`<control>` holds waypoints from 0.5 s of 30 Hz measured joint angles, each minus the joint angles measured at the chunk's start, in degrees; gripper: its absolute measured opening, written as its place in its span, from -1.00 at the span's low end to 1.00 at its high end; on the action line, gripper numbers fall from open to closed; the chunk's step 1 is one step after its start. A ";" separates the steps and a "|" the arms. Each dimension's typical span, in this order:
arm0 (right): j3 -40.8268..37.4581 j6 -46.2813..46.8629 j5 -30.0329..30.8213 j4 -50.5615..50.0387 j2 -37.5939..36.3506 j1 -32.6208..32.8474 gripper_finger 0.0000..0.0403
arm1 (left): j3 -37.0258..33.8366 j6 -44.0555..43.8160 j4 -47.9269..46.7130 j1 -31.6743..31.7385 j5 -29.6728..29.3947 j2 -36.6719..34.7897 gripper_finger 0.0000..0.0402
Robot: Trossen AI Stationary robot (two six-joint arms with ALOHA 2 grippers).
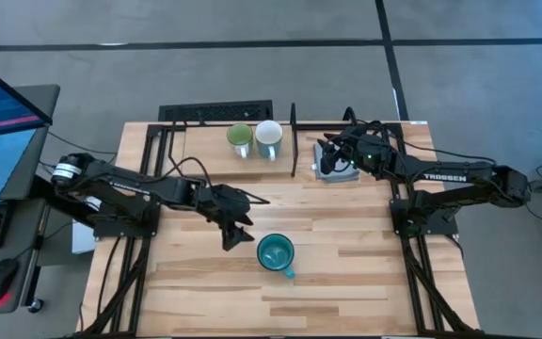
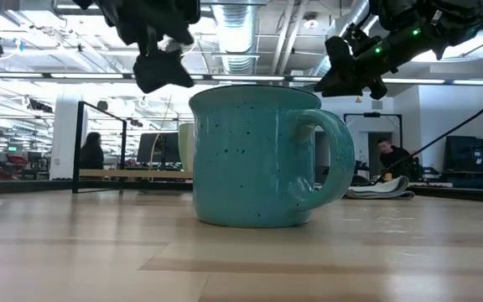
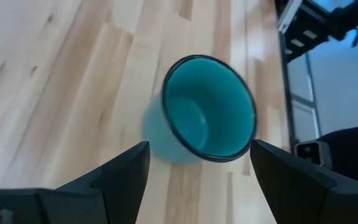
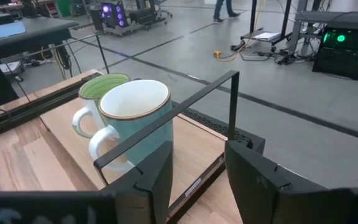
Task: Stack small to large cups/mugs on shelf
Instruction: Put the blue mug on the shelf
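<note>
A light butcher-block tabletop point(image 1: 346, 273) stands on a grey floor crossed by dark lines, and the low view looks past it into an open workshop with ceiling ducts, strip lights and a person seated far back on either side.

Near the table's middle, toward its front edge, the teal mug point(image 1: 276, 252) stands upright with its mouth up, so its long axis is vertical; its handle points toward the front edge and slightly to the right in the high view. In the low view its speckled side fills the centre and the handle sticks out to the picture's right.

Just beside it, the left gripper point(image 1: 236, 229) hangs above the tabletop, its fingers spread wide and holding nothing. In the left wrist view they frame the mug's open mouth without touching it.

At the back of the table, on the low wooden shelf point(image 1: 215, 143), the light green mug point(image 1: 240, 138) and the white mug point(image 1: 269, 137) stand upright and close together, side by side.

Beyond the shelf's black post, the right gripper point(image 1: 332, 155) hovers over a folded grey cloth point(image 1: 332, 172), its fingers apart and empty, pointed toward the two shelf mugs.
</note>
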 joint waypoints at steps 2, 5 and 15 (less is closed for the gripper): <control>0.00 0.00 0.00 -0.08 0.00 -0.01 -0.17 | 0.00 0.75 0.88 0.00 0.74 0.42 0.34; 0.00 0.00 0.00 -0.21 0.00 -0.01 -0.17 | 0.00 3.86 1.74 0.36 0.70 0.47 0.34; 0.00 0.00 0.00 -0.27 0.00 -0.01 -0.17 | 0.02 7.43 3.06 0.48 0.71 0.46 0.34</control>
